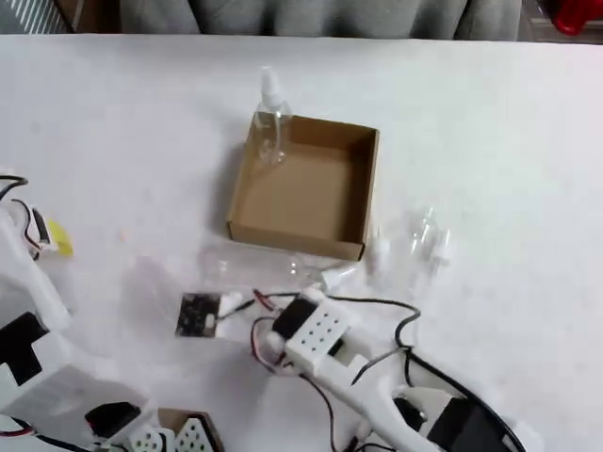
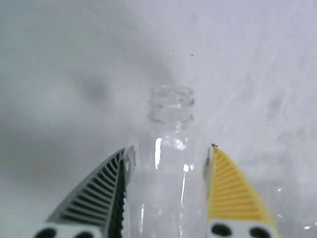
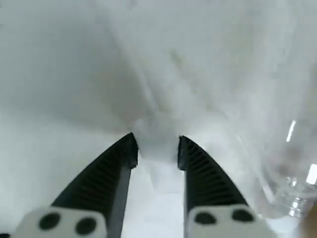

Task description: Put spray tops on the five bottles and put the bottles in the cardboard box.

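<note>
Left gripper (image 2: pixel 166 163) clamped around clear bottle (image 2: pixel 166 198); open threaded neck (image 2: pixel 171 103) uncapped.

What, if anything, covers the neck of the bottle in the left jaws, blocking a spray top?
Nothing visible does. The bottle in the left gripper has an open, bare neck, with white table beyond it.

A white arm (image 1: pixel 320 341) is trailing black and red cables. The left gripper (image 2: pixel 168 150) is showing ribbed grey and yellow fingers (image 2: pixel 94 198), the right gripper (image 3: pixel 156 144) ribbed black ones.
</note>
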Robot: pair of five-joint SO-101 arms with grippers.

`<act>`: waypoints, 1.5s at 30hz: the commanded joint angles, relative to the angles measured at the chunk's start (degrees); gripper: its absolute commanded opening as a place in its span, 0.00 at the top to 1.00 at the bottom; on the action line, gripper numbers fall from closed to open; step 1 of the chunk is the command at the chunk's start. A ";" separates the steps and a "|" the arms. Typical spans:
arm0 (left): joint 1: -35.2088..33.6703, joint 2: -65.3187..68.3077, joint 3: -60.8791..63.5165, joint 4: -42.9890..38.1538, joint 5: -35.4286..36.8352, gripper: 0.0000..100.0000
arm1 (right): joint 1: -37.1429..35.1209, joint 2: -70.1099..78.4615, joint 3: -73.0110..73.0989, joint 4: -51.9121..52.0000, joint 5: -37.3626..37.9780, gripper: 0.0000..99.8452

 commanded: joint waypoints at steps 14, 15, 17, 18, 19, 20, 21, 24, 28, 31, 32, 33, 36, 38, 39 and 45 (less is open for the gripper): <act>-0.13 -3.38 -3.08 0.70 -0.79 0.98 | 25.54 -11.82 -31.65 44.62 23.47 0.98; -0.04 -3.38 -3.08 0.70 -0.79 0.98 | 29.14 -12.79 -31.56 44.62 25.93 0.98; 0.13 -3.38 -3.08 0.53 -0.79 0.98 | 36.79 -13.85 -31.47 44.62 31.21 0.98; 0.57 -3.38 -3.08 0.44 -0.79 0.98 | 41.19 -14.02 -31.47 44.62 33.58 0.98; 1.01 -3.38 -3.08 0.35 -0.79 0.98 | 44.97 -14.02 -31.47 44.53 35.69 0.98; 1.54 -3.38 -2.99 0.35 -0.79 0.98 | 48.92 -14.02 -31.38 44.44 38.24 0.98; 2.07 -3.38 -2.90 0.35 -0.79 0.98 | 52.70 -13.93 -31.38 44.44 40.70 0.98; 4.18 -3.38 -2.55 0.70 -0.70 0.98 | 63.87 -13.93 -31.30 44.44 47.38 0.98; 6.02 -3.38 -2.20 0.79 -0.26 0.98 | 75.30 -13.23 -24.79 38.64 53.45 0.98; 7.16 -3.47 0.00 0.35 -0.26 0.98 | 81.98 -11.56 -17.67 26.77 54.07 0.98; 7.52 -3.47 0.62 0.35 -0.26 0.98 | 83.82 -10.77 -15.91 22.99 54.07 0.98; 7.87 -3.47 1.23 0.35 -0.26 0.98 | 85.32 -9.98 -14.59 20.00 54.07 0.98; 8.04 -3.47 2.29 0.35 -0.26 0.98 | 88.75 -6.73 -12.75 14.02 53.80 0.98; 8.04 -3.47 3.16 0.26 -0.26 0.98 | 90.51 -3.82 -12.84 11.82 54.07 0.98; 8.04 -3.47 3.78 0.18 -0.26 0.98 | 91.30 -2.24 -12.84 10.33 54.15 0.98; 8.04 -3.47 9.14 -4.75 -0.26 0.98 | 94.11 8.13 -15.74 2.86 57.23 0.98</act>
